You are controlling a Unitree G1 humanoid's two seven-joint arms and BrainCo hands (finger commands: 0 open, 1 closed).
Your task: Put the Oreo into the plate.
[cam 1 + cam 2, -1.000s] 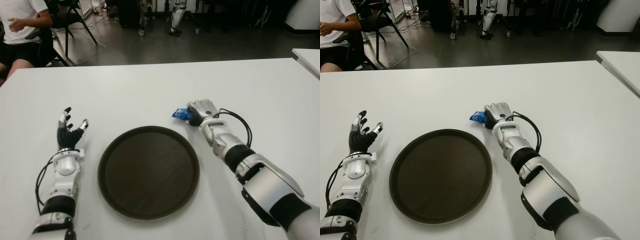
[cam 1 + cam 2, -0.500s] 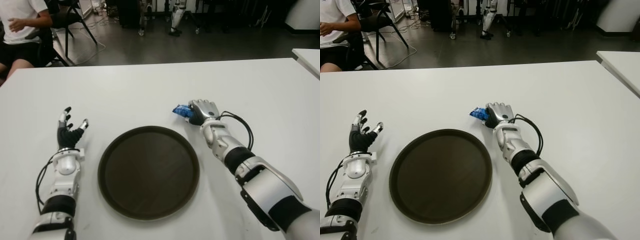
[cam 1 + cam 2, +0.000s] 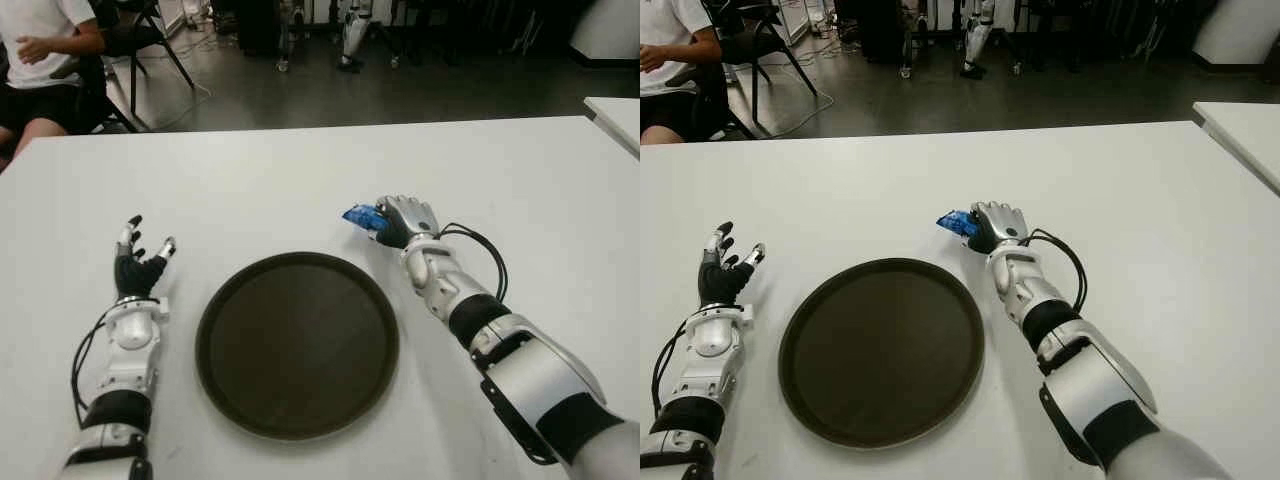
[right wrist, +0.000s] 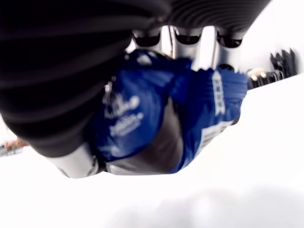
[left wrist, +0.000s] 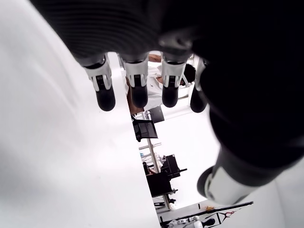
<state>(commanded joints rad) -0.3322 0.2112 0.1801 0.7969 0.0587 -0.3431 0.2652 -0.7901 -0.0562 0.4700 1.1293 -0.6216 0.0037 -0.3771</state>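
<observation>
Blue Oreo packet gripped in right hand, just beyond far-right rim of round dark plate, which lies flat on desk.

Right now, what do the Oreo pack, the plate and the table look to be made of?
Oreo pack, gripped in the right hand: thin glossy blue film, probably plastic foil; it crinkles and carries white print.
Plate: dark brown round tray with a low raised rim and a dull sheen; likely plastic or coated metal, can't tell which.
Table: smooth matte white top, probably laminate.
Left hand is open, left of the plate.
</observation>
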